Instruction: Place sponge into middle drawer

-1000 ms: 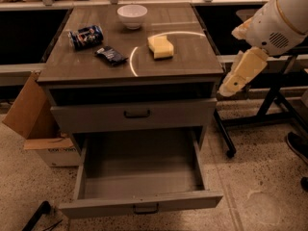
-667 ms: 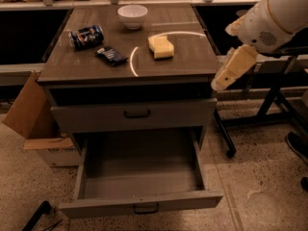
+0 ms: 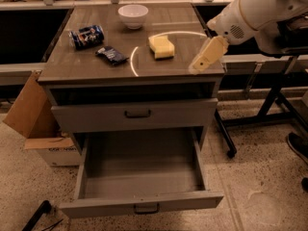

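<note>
The pale yellow sponge [image 3: 161, 46] lies on the wooden cabinet top [image 3: 96, 66], right of centre. The middle drawer [image 3: 139, 170] is pulled out at the bottom of the cabinet, with nothing on its grey floor. My gripper [image 3: 196, 69] hangs from the white arm [image 3: 250, 11] over the top's right front corner, to the right of the sponge and a little in front of it, not touching it.
A white bowl [image 3: 133, 15], a blue drink can [image 3: 86, 36] and a dark snack packet [image 3: 111, 55] sit on the top. A taller drawer front [image 3: 134, 114] above the open drawer is shut. A cardboard box [image 3: 29, 114] stands at the left and black stand legs [image 3: 267, 112] at the right.
The arm has swung left, bringing the gripper from beside the cabinet's right side to over the top's right front corner. The sponge and drawer have not moved.
</note>
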Controlling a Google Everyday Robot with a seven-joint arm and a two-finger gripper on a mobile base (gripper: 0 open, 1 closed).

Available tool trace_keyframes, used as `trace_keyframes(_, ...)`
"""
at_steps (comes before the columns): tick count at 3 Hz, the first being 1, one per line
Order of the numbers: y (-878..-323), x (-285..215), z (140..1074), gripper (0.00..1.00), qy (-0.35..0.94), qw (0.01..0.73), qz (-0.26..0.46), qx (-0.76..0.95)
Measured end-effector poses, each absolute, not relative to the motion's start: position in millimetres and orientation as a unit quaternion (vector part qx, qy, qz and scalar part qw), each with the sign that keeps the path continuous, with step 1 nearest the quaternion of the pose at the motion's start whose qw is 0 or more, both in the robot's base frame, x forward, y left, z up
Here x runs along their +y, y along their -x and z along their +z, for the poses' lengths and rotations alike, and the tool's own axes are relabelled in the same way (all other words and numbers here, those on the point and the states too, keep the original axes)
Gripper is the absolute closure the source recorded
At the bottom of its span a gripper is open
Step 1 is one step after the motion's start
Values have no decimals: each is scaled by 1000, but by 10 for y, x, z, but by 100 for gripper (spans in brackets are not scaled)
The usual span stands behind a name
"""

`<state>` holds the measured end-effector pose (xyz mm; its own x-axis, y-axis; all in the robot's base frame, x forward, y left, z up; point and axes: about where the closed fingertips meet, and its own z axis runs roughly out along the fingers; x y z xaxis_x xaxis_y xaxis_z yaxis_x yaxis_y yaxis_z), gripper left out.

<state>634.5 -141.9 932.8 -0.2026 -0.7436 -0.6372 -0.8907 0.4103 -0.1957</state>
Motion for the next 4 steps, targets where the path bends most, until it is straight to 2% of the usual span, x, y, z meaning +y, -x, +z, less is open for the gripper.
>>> trace_keyframes(2,-6967,-1147,9058,0,460,367,141,796)
trace_keyframes(4,-7151,-1107,8975,0,458,373,142,795)
